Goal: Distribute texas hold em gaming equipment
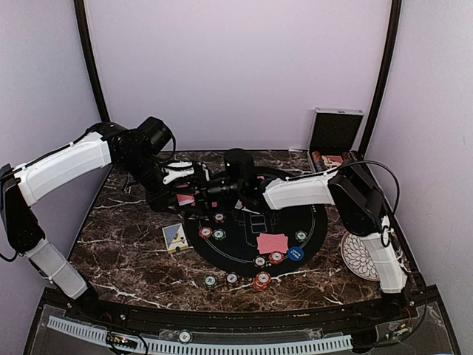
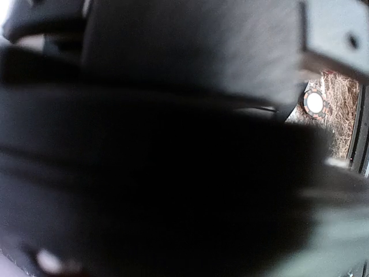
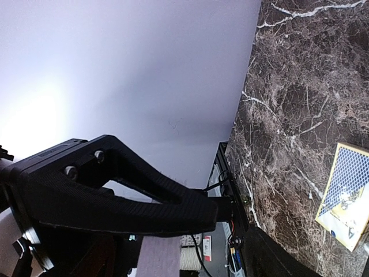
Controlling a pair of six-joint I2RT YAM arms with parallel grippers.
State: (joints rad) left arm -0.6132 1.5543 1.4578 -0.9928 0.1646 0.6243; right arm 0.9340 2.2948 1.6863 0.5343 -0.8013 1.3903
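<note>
1. I am holding my left claw (image 1: 183, 191) pressed together over the far left edge of the round black mat (image 1: 244, 248). Red-backed cards (image 1: 185, 199) are showing right at its tips, but I cannot tell whether I am pinching them. Its own camera is looking into darkness, apart from one lone chip (image 2: 315, 104).
2. My right claw (image 1: 214, 191) is standing spread, almost tip to tip with the left one. Its wrist view is showing a black finger (image 3: 115, 190) with nothing gripped.
3. Going outward, the mat is carrying a card pile (image 1: 272, 242) on its near side, a blue button (image 1: 295, 254) just beside that, and striped chips such as a red chip (image 1: 205, 232) and a green chip (image 1: 301, 236).
4. Past the mat's near rim, a red chip stack (image 1: 261, 281) is sitting on the marble table (image 1: 126, 251). A blue-backed card (image 1: 175, 237) is lying just left of the mat.
5. I am judging the job as roughly midway: one seat is looking served with cards, while the other seats are lacking them.
6. I am not finding an orange button or a triangular marker.
7. At the far right, the silver case (image 1: 336, 133) is standing open.
</note>
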